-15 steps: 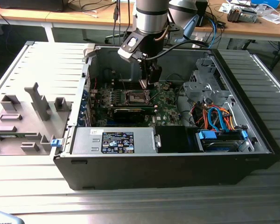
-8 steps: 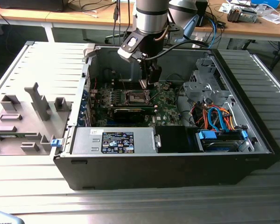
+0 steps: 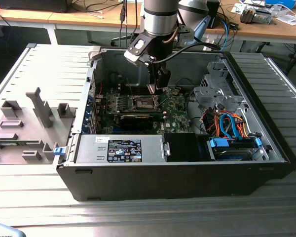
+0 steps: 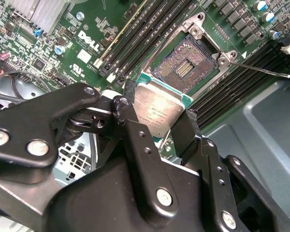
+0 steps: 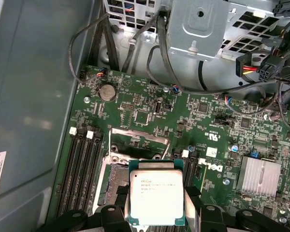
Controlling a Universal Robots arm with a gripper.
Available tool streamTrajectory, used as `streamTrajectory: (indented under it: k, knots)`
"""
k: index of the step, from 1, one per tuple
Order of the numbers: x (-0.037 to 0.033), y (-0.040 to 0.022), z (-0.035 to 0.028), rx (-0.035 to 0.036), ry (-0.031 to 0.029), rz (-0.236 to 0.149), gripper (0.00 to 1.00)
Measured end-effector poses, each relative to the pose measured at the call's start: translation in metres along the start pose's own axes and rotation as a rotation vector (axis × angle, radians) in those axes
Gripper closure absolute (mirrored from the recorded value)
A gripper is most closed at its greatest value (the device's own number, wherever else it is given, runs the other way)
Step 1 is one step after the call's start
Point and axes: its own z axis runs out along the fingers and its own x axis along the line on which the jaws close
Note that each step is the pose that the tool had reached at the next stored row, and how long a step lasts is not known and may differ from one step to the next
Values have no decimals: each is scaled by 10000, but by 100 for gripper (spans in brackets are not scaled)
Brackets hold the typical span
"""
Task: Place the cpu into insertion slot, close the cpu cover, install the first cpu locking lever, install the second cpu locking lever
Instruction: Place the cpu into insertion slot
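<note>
in both wrist views the tool (image 4: 158,121) is clamped on the cpu (image 4: 160,108), one finger on each of two opposite edges, with the metal face toward the cameras. the chip seems to hang clear of the board, not seated. just past its far edge lies the insertion slot (image 4: 186,65), bare and dark, roughly square with the chip. the cpu cover (image 5: 137,140) stands raised beyond. in the exterior view's upper middle, the tool sits slightly toward the exterior view's right of the slot, inside the computer case (image 3: 187,180).

**Surface Materials Around the CPU**

The cpu (image 5: 156,193) has a dull, brushed silver metal face with a green laminate edge. Fingers (image 4: 135,140): matt black metal. Beside the cpu, the insertion slot (image 4: 186,65) has a silvery metal rim, and the circuit board (image 5: 183,116) is glossy green.
</note>
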Motion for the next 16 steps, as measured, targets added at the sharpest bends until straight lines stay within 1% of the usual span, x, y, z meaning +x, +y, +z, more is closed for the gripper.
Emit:
streamTrajectory:
  k: [16]
  knots:
    - [0, 0, 0, 6, -5, 132, 46]
